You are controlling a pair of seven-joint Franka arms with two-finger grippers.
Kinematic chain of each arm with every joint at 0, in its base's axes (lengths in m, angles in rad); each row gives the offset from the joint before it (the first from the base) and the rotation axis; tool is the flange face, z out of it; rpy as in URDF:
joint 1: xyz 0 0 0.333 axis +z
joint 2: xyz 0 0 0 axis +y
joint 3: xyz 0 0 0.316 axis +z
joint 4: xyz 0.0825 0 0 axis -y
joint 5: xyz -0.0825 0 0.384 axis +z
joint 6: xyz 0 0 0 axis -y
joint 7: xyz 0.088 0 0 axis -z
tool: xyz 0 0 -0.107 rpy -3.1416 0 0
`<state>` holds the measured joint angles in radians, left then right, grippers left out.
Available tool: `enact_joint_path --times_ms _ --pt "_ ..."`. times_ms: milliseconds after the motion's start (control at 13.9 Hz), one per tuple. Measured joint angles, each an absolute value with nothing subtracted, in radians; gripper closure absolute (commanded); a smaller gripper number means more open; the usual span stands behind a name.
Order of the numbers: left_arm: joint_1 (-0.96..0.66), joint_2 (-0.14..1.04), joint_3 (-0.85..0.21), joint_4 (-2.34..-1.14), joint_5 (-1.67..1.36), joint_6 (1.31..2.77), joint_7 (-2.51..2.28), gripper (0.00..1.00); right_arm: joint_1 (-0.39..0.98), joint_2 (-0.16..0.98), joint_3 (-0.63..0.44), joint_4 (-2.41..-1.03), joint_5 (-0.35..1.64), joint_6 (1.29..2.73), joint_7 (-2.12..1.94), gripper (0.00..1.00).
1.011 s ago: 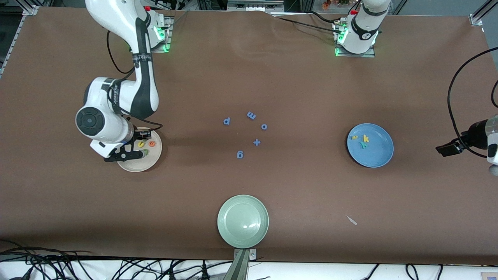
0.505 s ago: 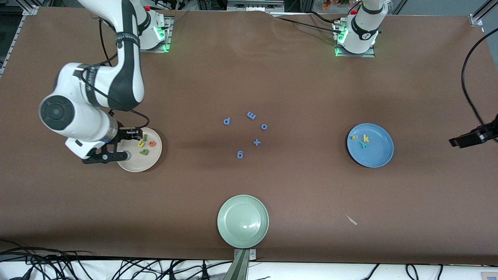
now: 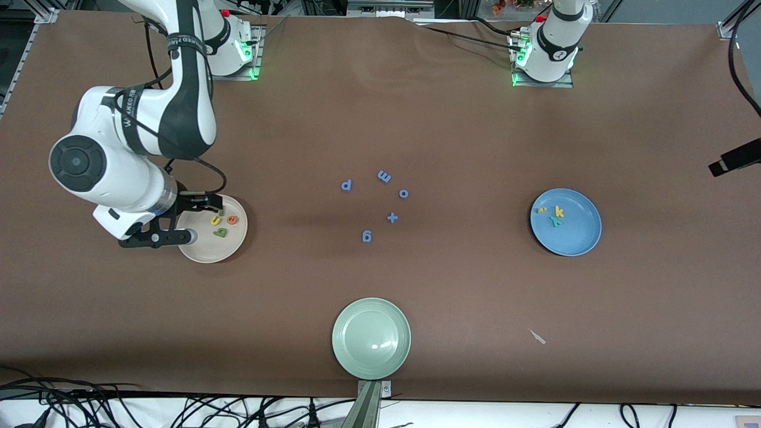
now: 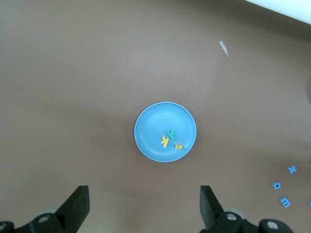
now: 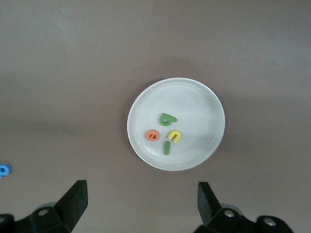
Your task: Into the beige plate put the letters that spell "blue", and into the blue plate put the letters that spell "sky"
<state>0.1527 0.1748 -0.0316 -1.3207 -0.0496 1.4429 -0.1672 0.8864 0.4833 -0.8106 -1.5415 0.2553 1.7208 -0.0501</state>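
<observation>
The beige plate point(image 3: 208, 251) point(image 5: 201, 109) lies toward the right arm's end and holds the letters of "blue": dark green b point(image 3: 220, 232) point(image 5: 167, 119), orange e point(image 3: 232, 220) point(image 5: 153, 135), yellow u point(image 3: 215, 220) point(image 5: 174, 136) and light green l point(image 3: 221, 211) point(image 5: 167, 147). My right gripper point(image 3: 201, 222) point(image 5: 141, 204) hangs open and empty over that plate's outer rim. The blue plate point(image 3: 576, 239) point(image 4: 153, 124) holds yellow k point(image 3: 559, 211) point(image 4: 165, 141), teal y point(image 3: 556, 222) point(image 4: 170, 134) and yellow s point(image 3: 541, 209) point(image 4: 179, 145). My left gripper point(image 4: 143, 204) is open and empty, high above the table beside the blue plate.
Several all-blue letters and a plus sign point(image 3: 392, 217) lie mid-table, among them p point(image 3: 346, 185), m point(image 3: 384, 176) and o point(image 3: 403, 194). A pale green plate point(image 3: 371, 339) sits near the front edge. A small white scrap point(image 3: 538, 337) lies on the brown mat.
My right gripper has opened wide and risen over the beige plate; the light green l now lies in the plate. The left hand has moved toward the view's edge.
</observation>
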Motion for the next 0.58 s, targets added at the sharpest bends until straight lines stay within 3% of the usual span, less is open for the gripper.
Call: enact_joint_path --times_ms 289,577 --pt "0.142 0.090 -0.101 -1.497 -0.036 1.530 -0.167 0.00 0.529 0.246 -0.424 -1.526 0.058 1.653 0.006 0.00" --pt "0.114 0.085 -0.098 -1.516 -0.036 1.536 -0.091 0.00 0.264 0.074 -0.238 -1.530 0.034 1.555 -0.036 0.00"
